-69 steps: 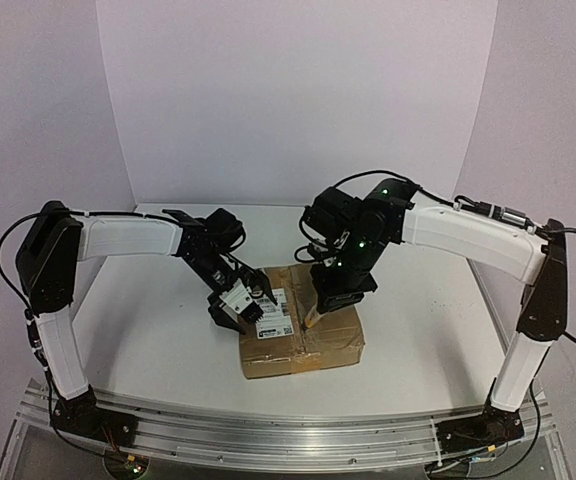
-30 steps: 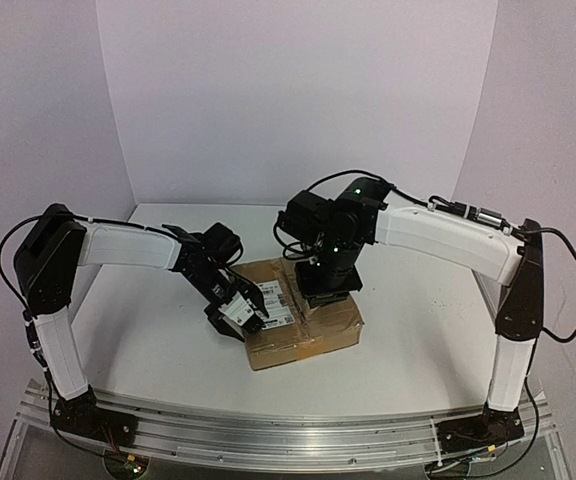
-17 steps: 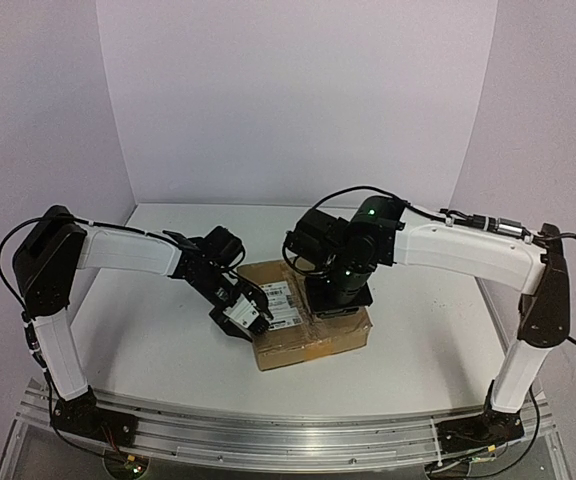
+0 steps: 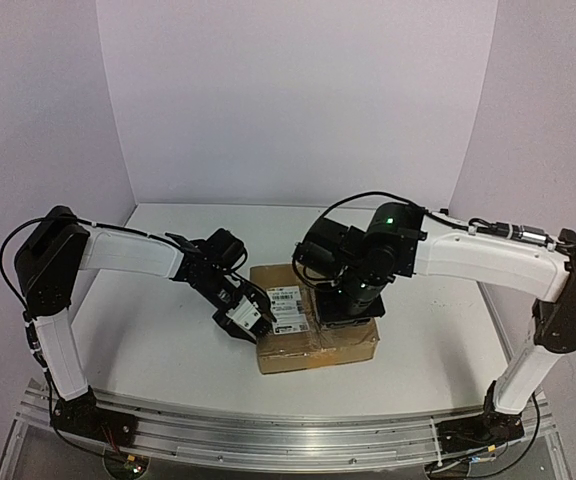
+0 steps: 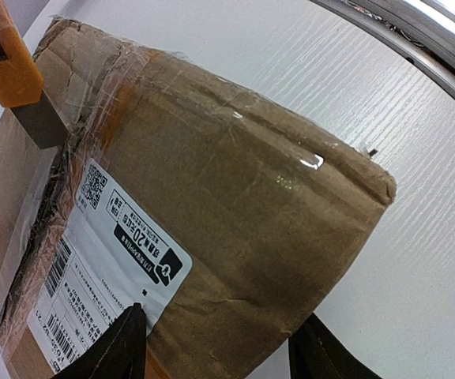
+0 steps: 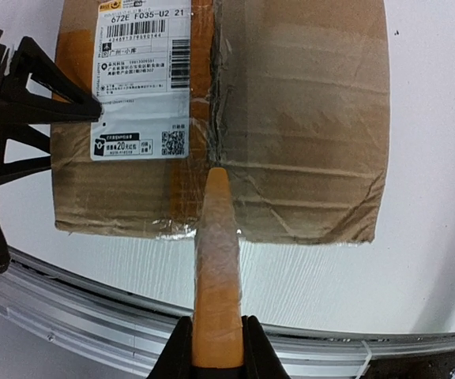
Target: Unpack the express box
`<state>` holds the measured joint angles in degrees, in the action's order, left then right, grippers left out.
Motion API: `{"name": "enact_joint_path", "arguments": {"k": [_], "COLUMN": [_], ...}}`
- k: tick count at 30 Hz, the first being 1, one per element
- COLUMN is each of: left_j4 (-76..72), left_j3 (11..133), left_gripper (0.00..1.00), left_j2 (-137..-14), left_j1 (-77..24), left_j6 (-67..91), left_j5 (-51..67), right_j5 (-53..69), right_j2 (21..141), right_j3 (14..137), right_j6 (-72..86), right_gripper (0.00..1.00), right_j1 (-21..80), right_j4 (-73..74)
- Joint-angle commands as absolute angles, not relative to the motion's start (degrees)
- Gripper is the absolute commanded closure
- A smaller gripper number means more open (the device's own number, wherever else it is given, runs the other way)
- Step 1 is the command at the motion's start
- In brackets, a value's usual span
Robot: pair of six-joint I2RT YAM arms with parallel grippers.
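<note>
Express box (image 4: 320, 340) lies flat on the white table (image 4: 148, 335), roughly centre, between the two arms and near the aluminium rail (image 6: 85, 304) along the table's front edge. Lid closed, flaps taped. White barcode label (image 6: 139, 87) is on the left half of the top face, beside the taped centre seam (image 6: 216, 95), which runs front to back; the tape along it looks wrinkled and frayed. Left gripper (image 4: 249, 316) is at the box's left side, low, about level with the top face. Its jaws stand apart: in the left wrist view one of its fingers (image 5: 125, 347) lies over the label's edge on the top face and the other hangs outside the left side wall over bare table, so the box's top-left edge sits between them. Whether either pad presses on the cardboard cannot be told. Right gripper (image 6: 216, 347) is above the box, clamped on an orange cutter (image 6: 216, 260) whose handle is wrapped in clear film. The cutter's tip meets the seam close to the box's front edge. The left wrist view shows a short grey blade (image 5: 42, 126) below the orange body, its end down on the seam tape. Left side wall is creased, with glossy tape across it.
</note>
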<state>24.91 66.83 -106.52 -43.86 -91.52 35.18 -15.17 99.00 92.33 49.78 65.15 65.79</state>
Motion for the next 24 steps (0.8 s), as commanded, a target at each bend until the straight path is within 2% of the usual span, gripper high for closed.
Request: {"name": "enact_joint_path", "arguments": {"k": [1,4,10,17,24], "left_j4": [30.5,30.6,31.4,32.4,33.4], "left_j3": [64.4,64.4,64.5,64.6,64.7], "left_gripper": [0.50,0.50,0.50,0.48,0.48], "left_j2": [-110.9,-110.9,-110.5,-110.2,-110.0], "left_j1": [-41.8,-41.9,-41.9,-41.9,-41.9], "left_j6": [-85.5,-85.9,-86.6,-87.3,-87.4], "left_j5": [22.5,22.6,23.2,23.7,23.8], "right_j5": [-13.3,-12.6,-10.5,-15.5,-18.7], "right_j2": [93.4,94.4,93.9,100.1,100.6], "right_j3": [96.6,99.0,94.1,99.1,97.0], "right_j6": [50.0,49.0,49.5,42.6,41.1], "right_gripper": [1.00,1.00,1.00,1.00,1.00], "right_j1": [63.5,63.5,64.0,63.0,61.9], "right_j4": [69.5,69.6,69.5,69.3,66.0]}}
